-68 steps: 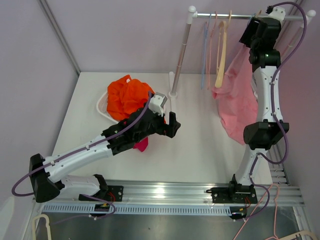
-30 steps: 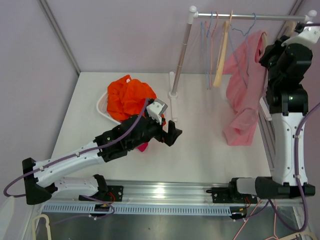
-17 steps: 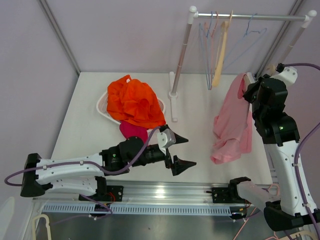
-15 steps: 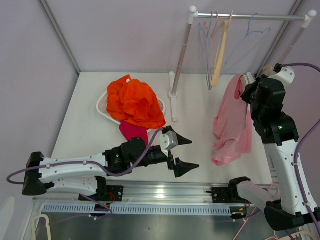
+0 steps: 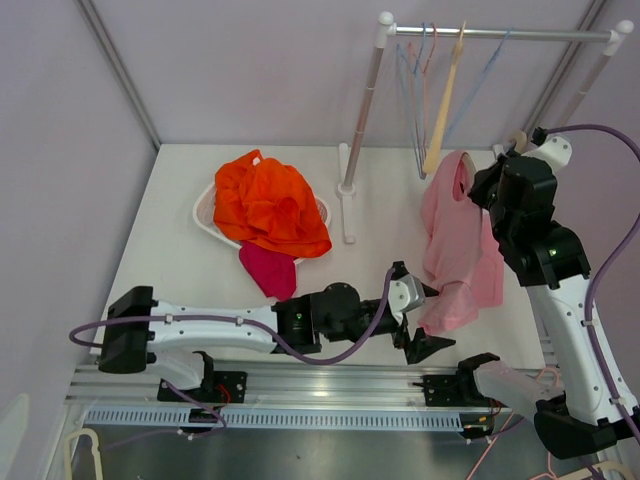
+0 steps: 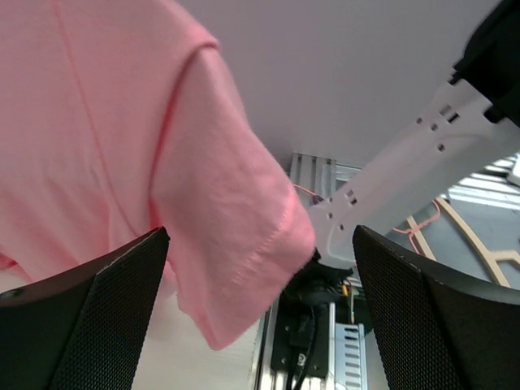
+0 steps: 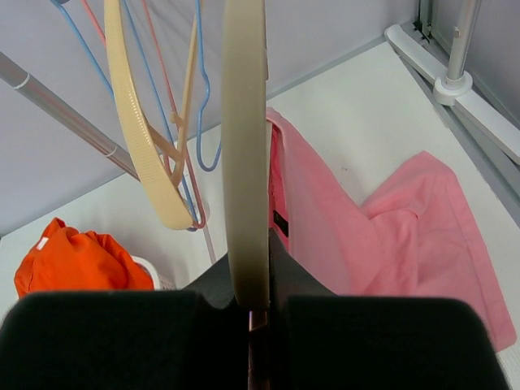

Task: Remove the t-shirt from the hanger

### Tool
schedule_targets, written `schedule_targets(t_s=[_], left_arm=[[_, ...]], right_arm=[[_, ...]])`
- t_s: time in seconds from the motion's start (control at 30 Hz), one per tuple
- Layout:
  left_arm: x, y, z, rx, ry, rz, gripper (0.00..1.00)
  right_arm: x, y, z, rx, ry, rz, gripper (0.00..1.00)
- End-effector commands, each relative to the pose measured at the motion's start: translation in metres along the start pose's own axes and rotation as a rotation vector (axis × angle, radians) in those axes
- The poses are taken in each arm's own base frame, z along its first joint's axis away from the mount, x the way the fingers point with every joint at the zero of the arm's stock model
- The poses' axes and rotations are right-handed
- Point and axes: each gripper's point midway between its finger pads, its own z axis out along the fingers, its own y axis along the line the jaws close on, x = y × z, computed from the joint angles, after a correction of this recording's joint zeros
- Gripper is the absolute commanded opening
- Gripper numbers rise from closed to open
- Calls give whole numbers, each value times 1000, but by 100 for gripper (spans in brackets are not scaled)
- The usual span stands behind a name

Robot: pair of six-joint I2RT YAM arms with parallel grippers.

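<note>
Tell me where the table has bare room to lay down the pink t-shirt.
Bare table lies between the rack base and the pink t-shirt, and left of the basket. It is crowded near right, where the open left gripper meets the t-shirt.

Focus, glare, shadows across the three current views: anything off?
Top external: even light, sharp, soft shadows, mild glare on the aluminium rail. Left wrist: pink t-shirt soft and blurred down to the hem; open left hand dark, but its pad texture resolves. Right wrist: right hand a soft black blur along the bottom, the beige hanger it grips slightly soft, table behind in focus.
</note>
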Motion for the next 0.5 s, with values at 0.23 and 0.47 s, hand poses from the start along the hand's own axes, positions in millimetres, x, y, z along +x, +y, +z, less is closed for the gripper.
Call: schedule_targets(t_s=[0.23, 0.47], left_arm=[[-32, 27, 31, -214, -58, -77, 38], [-38, -10, 10, -68, -115, -90, 1]], right_arm=[[-20, 17, -9, -49, -51, 65, 0], [-24, 23, -5, -31, -33, 25, 0]])
